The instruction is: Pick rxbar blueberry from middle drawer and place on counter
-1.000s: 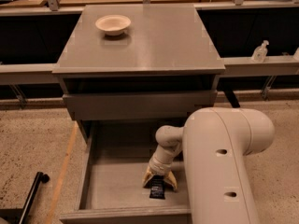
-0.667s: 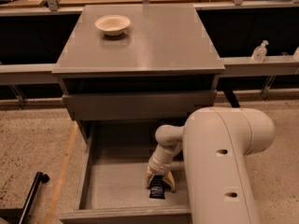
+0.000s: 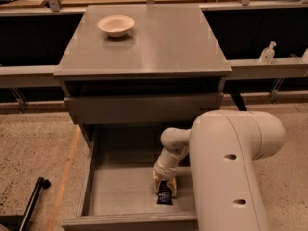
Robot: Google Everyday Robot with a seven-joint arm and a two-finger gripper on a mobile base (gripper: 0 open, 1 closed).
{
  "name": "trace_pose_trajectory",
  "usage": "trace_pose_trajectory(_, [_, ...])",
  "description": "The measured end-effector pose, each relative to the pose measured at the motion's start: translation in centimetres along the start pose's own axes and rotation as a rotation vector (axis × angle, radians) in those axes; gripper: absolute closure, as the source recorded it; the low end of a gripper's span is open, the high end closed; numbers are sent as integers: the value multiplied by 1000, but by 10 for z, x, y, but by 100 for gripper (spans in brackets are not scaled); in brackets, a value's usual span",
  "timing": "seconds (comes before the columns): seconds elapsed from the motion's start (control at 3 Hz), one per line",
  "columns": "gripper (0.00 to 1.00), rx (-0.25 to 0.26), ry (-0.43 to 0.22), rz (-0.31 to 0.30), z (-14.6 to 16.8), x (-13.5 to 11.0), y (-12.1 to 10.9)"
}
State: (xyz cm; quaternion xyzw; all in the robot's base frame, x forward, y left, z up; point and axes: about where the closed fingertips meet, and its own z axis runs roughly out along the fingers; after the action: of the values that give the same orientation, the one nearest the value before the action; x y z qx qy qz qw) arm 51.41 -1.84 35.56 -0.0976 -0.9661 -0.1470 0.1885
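Note:
The middle drawer [image 3: 89,177] is pulled out below the cabinet, wide, shallow and grey. On its floor near the front lies the rxbar blueberry [image 3: 164,197], a small dark wrapper with pale print. My gripper [image 3: 164,186] reaches down into the drawer from the white arm and stands right over the bar's upper end, its yellowish fingers on either side of it. Above, the counter [image 3: 163,37] is a flat grey-brown top.
A cream bowl [image 3: 116,25] sits at the counter's back left. The plain drawer front [image 3: 142,108] above is shut. My bulky white arm [image 3: 231,172] covers the drawer's right side. A black pole [image 3: 33,196] lies on the floor at left. A bottle [image 3: 267,53] stands on the right ledge.
The gripper has closed on the bar; the arm and drawer otherwise hold their places.

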Motion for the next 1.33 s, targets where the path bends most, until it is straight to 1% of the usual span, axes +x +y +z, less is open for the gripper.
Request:
trace_pose_trajectory(0.67, [100, -1, 0, 0, -2, 1, 1])
trace_pose_trajectory(1.0, [100, -97, -22, -28, -17, 8, -1])
trace_pose_trajectory(1.33, [100, -275, -63, -108, -51, 26, 0])
